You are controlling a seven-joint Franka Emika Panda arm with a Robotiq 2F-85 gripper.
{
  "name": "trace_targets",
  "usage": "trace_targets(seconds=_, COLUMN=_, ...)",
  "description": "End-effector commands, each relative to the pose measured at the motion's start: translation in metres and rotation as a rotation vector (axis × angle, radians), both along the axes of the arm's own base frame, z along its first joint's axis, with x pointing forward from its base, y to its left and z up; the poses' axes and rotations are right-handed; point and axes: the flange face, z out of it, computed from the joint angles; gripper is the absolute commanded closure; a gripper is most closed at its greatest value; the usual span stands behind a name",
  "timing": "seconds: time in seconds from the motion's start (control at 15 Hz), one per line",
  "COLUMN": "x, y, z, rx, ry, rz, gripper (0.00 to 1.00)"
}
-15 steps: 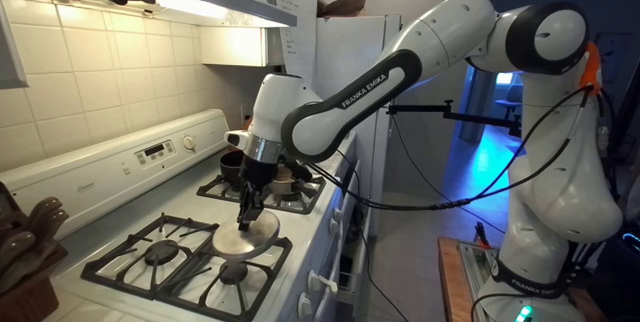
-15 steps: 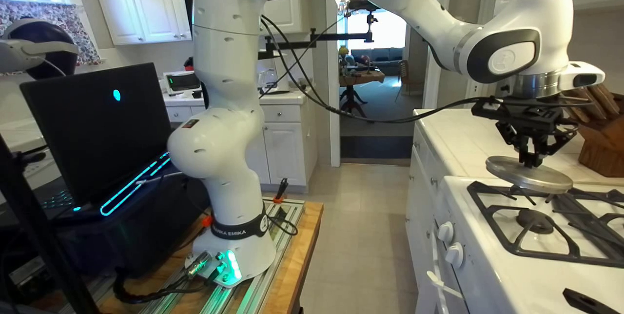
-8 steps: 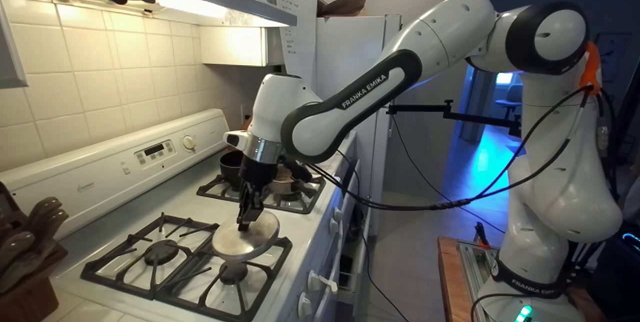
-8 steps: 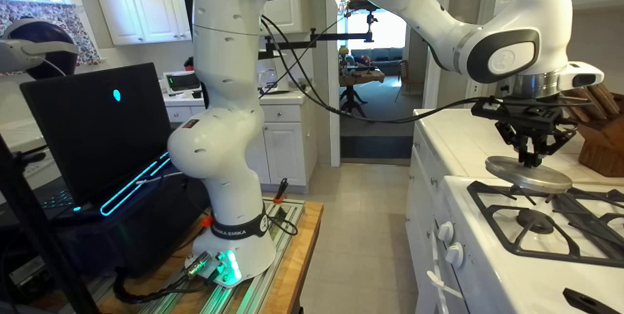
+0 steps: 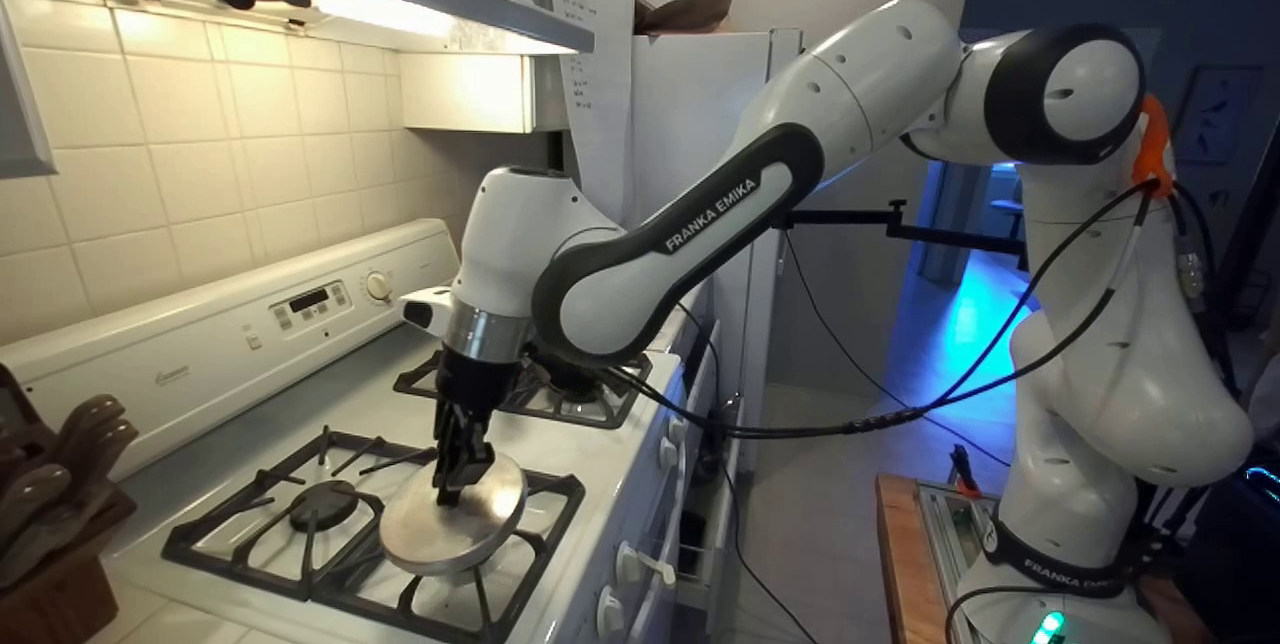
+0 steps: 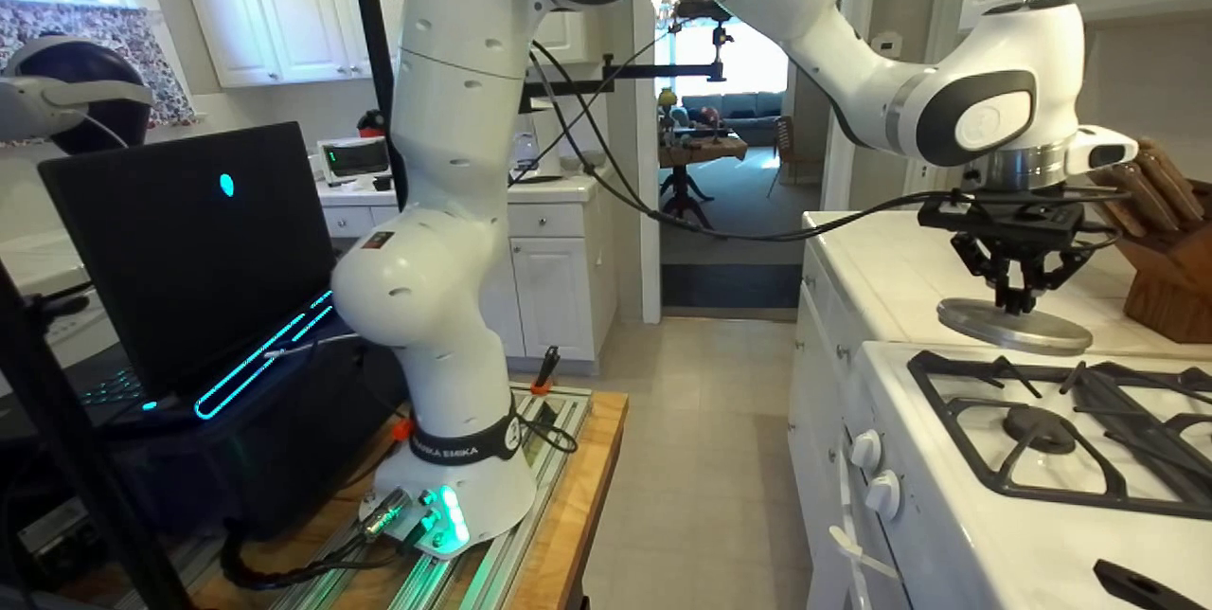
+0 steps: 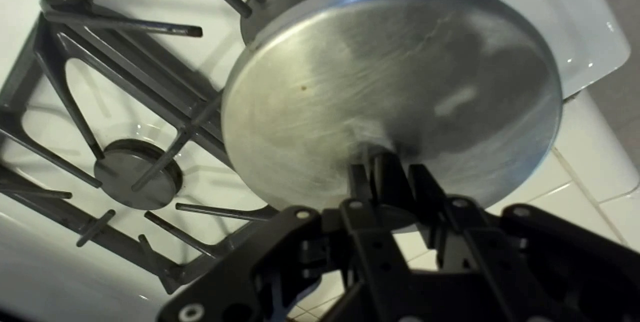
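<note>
wrist view: close, down past gripper | both exterior views: farther back, roughly opposed, sharing arm, stove

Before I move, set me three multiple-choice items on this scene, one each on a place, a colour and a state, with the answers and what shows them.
1. Where does the knife block stand?
A. On a burner
B. On the counter
C. On the floor

2. What colour is the lid?
A. Red
B. Green
C. Silver

3. How is the gripper?
A. Closed on the lid's handle
B. Wide open, holding nothing
C. Closed on a knife

Right letters:
1. B: in an exterior view its base rests on the tiles beyond the stove.
2. C: the wrist view shows its bare metal top.
3. A: in the wrist view, the fingers sit on both sides of the black handle.
</note>
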Motion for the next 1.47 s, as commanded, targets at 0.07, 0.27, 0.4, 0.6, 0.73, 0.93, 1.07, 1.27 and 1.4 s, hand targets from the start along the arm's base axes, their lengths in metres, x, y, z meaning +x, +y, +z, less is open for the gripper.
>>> trace_targets(seconds=0.07, x=0.019, y=0.034, z=-0.015, rx=0.004, ry=-0.007, rz=0.074, gripper=0.94)
trace_targets(seconds=0.27, x=0.022, y=0.052, z=-0.025, rx=0.010, ry=0.001, rz=0.113, gripper=0.94)
trace_targets(seconds=0.4, x=0.024, y=0.064, z=-0.032, rx=0.004, ry=0.005, rz=0.146, gripper=0.94)
trace_targets(seconds=0.6, x=0.026, y=0.082, z=-0.042, rx=-0.007, ry=0.000, rz=0.195, gripper=0.94)
trace_targets(seconds=0.73, x=0.027, y=0.094, z=-0.046, rx=-0.016, ry=-0.008, rz=0.226, gripper=0.94)
trace_targets(seconds=0.93, x=0.029, y=0.111, z=-0.051, rx=-0.020, ry=-0.013, rz=0.265, gripper=0.94)
trace_targets(seconds=1.07, x=0.031, y=0.120, z=-0.056, rx=-0.012, ry=-0.012, rz=0.278, gripper=0.94)
trace_targets(seconds=1.27, x=0.034, y=0.130, z=-0.063, rx=0.004, ry=-0.004, rz=0.290, gripper=0.94)
trace_targets(seconds=1.4, x=0.036, y=0.133, z=-0.068, rx=0.008, ry=0.001, rz=0.293, gripper=0.94)
